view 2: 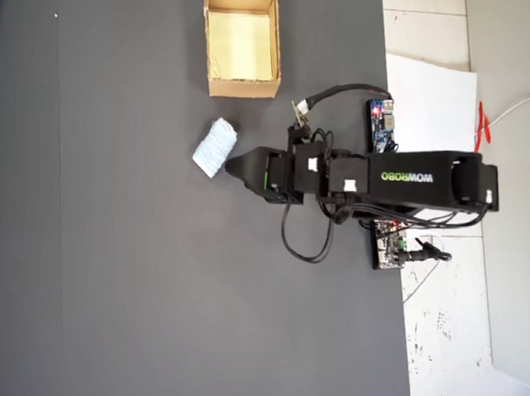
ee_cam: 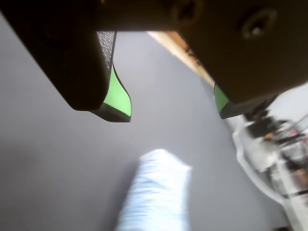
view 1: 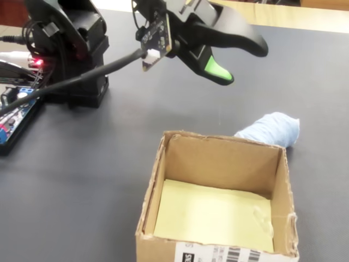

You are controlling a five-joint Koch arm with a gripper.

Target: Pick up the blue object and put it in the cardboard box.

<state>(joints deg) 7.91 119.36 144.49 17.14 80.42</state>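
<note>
The blue object [view 2: 215, 147] is a pale light-blue, cloth-like lump lying on the dark mat. In the fixed view the blue object [view 1: 271, 128] rests just behind the far right corner of the cardboard box [view 1: 154, 180]. The cardboard box [view 2: 246, 87] stands open, showing a pale yellow floor with nothing in it. My gripper [view 1: 242, 61] hovers above the mat, a short way from the lump. In the wrist view the gripper [ee_cam: 171, 113] is open, its green-padded jaws wide apart, and the blue object [ee_cam: 156, 192] lies blurred below them, untouched.
The arm base [view 1: 73, 52] and a circuit board [view 1: 16, 112] with cables sit at the left of the fixed view. White paper [view 2: 431, 93] lies beside the mat. A wooden table edge [ee_cam: 180, 48] runs behind the mat.
</note>
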